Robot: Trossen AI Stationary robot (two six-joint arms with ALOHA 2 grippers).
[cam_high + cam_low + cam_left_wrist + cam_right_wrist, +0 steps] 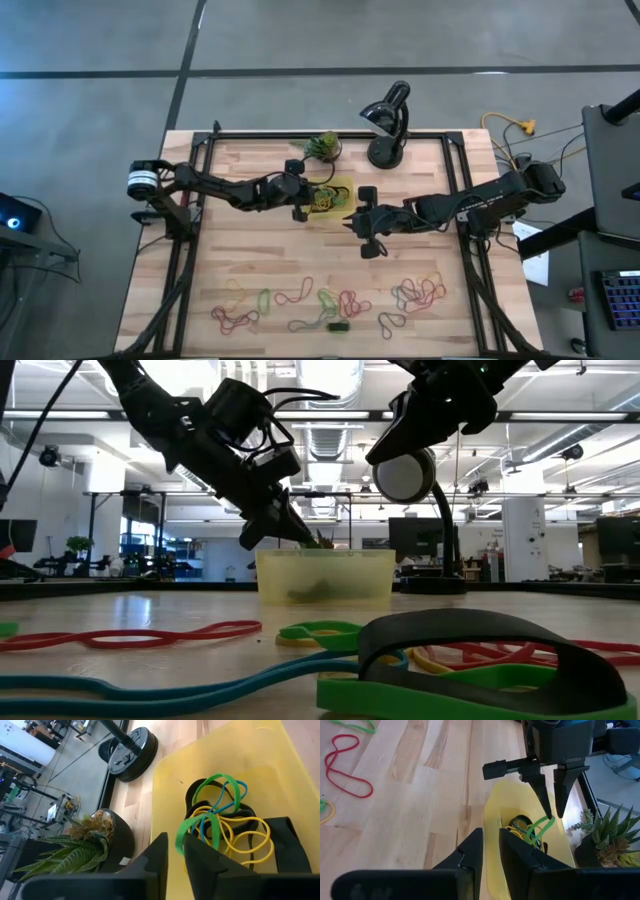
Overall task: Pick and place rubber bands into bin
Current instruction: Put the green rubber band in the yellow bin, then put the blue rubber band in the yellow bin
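The yellow bin [335,197] stands on the far middle of the table, with yellow, blue and dark rubber bands [240,832] lying in it. My left gripper [175,840] hovers over the bin [495,820], slightly open, with a green rubber band [215,782] at one fingertip. My right gripper [491,832] is slightly open and empty. It hangs above the wood just right of the bin. Many loose rubber bands [330,300] in red, green, yellow and blue lie along the near edge. A dark ring and a green band [480,660] lie closest in the low view. My left gripper has the green rubber band at one of its two fingertips [551,815], at the upper end of the loop [179,837]. The fingers point down into the bin from above, slanting. The band hangs slack below them, and its lower loop [222,780] rests on the bands in the bin.
A small potted plant [322,147] stands right behind the bin. A black desk lamp [388,120] with a round base is at the far edge. A black frame borders the table. Bare wood lies between the bin and the near row of bands.
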